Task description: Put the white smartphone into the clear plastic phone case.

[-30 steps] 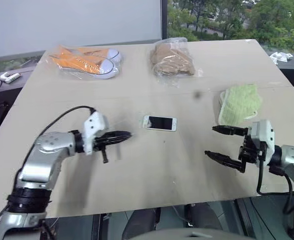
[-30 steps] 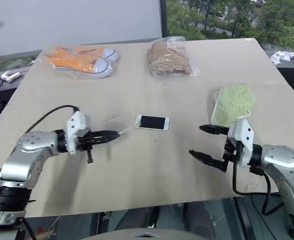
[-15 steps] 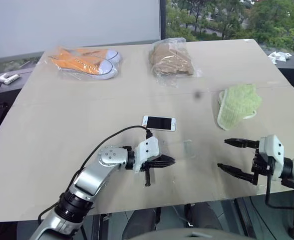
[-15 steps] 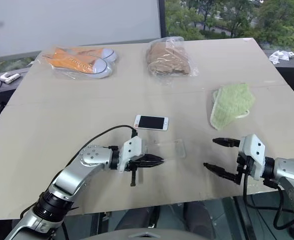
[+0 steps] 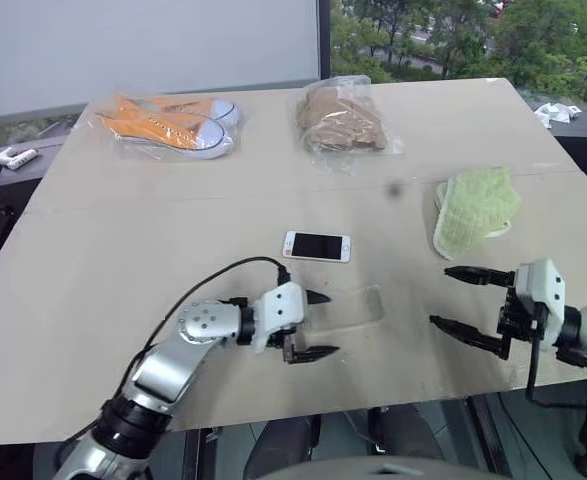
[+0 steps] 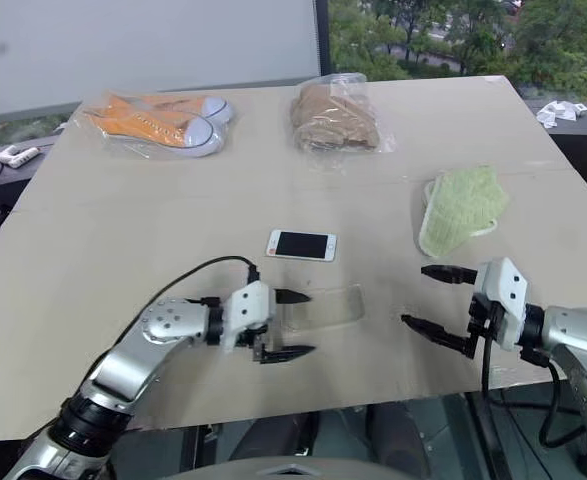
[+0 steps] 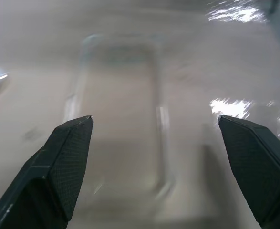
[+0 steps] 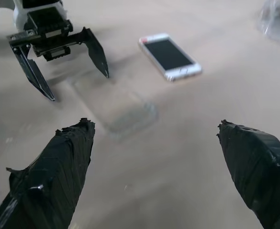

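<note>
Here, lines by thing:
Counter [image 5: 123, 250]: a pale tan top that carries everything.
White smartphone [image 5: 317, 246]: lies flat, screen up, near the middle of the counter, long side running left to right; nothing touches it.
Clear plastic phone case [image 5: 348, 308]: lies flat on the counter just nearer the robot than the phone, apart from it; its far end reaches toward the right pincer's side, its near end sits between the left pincer's tips.
Left pincer [image 5: 321, 325]: low over the counter, pointing right, its two black fingers [image 7: 63, 162] spread wide on either side of the case's end; in the left wrist view the case runs away from the gap between them, and neither finger presses it.
Right pincer [image 5: 451, 296]: over the right front part of the counter, pointing left toward the case, fingers wide apart and holding nothing; well apart from the case and the phone.
Orange shoes in a clear bag [image 5: 168, 122]: at the far left of the counter.
Brown item in a clear bag [image 5: 341, 118]: at the far middle.
Green cloth [image 5: 475, 208]: on the right side, beyond the right pincer.
</note>
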`<state>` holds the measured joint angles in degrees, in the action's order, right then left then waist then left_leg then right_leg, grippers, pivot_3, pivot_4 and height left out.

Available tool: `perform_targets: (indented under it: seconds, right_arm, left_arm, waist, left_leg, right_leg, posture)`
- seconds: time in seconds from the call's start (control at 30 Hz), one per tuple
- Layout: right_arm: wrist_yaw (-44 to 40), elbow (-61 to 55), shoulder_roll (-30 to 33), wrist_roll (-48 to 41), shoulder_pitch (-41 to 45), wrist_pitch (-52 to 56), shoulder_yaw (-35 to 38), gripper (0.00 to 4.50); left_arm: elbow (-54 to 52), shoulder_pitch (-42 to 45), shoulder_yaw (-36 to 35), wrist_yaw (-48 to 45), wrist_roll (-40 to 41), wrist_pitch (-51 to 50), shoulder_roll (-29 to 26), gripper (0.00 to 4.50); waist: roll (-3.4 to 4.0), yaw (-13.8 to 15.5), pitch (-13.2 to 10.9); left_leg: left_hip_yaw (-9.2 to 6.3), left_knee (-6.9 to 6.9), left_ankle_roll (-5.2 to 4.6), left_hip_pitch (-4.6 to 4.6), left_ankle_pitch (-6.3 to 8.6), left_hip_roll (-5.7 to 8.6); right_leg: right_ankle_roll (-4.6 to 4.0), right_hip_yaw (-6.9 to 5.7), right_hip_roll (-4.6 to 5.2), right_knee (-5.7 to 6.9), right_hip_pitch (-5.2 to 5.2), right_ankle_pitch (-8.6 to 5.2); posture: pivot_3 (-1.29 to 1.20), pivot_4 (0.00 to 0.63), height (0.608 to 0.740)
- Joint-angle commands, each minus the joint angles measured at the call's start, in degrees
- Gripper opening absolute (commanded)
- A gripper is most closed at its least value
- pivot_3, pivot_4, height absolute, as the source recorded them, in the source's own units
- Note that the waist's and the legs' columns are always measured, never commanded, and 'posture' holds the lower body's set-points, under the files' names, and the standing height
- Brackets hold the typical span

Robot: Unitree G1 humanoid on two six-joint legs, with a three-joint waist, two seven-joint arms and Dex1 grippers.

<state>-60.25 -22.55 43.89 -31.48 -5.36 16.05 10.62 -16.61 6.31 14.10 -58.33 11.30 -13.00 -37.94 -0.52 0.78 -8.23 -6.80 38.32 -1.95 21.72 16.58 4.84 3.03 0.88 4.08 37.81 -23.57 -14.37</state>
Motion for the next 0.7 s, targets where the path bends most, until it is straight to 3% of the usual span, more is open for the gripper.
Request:
perform_targets:
  seconds: [0.03,0.3,0.47,0.6,0.7]
  right_arm:
    - [3.69,-0.53,-1.70,0.65,7.85,4.25,-4.80,4.50]
    - [5.08,14.72,-11.63,11.97,29.39,1.60,-20.08,4.50]
    - [4.51,29.67,-17.32,21.22,38.66,-4.02,-28.00,4.50]
    - [6.45,39.05,-22.13,24.22,43.79,-6.38,-28.56,4.50]
    - [3.16,43.00,-23.01,24.95,45.82,-5.40,-29.75,4.50]
  left_arm:
    - [-5.38,-2.21,-5.66,0.39,4.49,-0.33,-1.23,4.45]
    - [-12.85,-7.23,-19.51,4.30,17.34,-10.81,-2.33,4.45]
    - [-13.28,-13.96,-31.44,7.87,20.06,-15.74,-4.98,4.45]
    - [-13.00,-18.11,-39.40,8.77,21.04,-17.03,-6.34,4.45]
    - [-15.02,-24.00,-46.72,6.78,24.34,-18.80,-6.38,4.45]
  waist:
    - [0.00,-0.17,-0.01]
    - [-0.01,-0.53,-0.03]
    - [-0.01,-1.36,-0.05]
    - [0.03,-1.66,-0.07]
    - [0.05,-1.56,-0.08]
  left_leg:
    - [0.01,0.00,0.00,0.00,0.00,0.00]
    - [-0.03,-0.02,0.01,0.03,0.00,0.00]
    - [0.00,-0.03,0.01,0.07,0.00,0.01]
    - [-0.01,-0.05,0.02,0.05,-0.01,0.01]
    - [-0.03,-0.06,0.03,0.07,-0.01,0.02]
  right_leg:
    - [0.00,0.01,0.00,0.00,0.00,0.00]
    - [-0.01,-0.03,0.00,-0.02,-0.06,0.00]
    - [-0.01,-0.02,-0.01,-0.10,-0.08,0.00]
    - [-0.02,-0.02,-0.04,-0.05,-0.13,0.00]
    - [-0.02,-0.04,-0.02,-0.08,-0.14,0.00]
  posture:
    - [0.00,0.150,0.740]
    - [0.00,0.150,0.740]
    - [0.00,0.150,0.740]
    - [0.00,0.150,0.740]
    - [0.00,0.150,0.740]
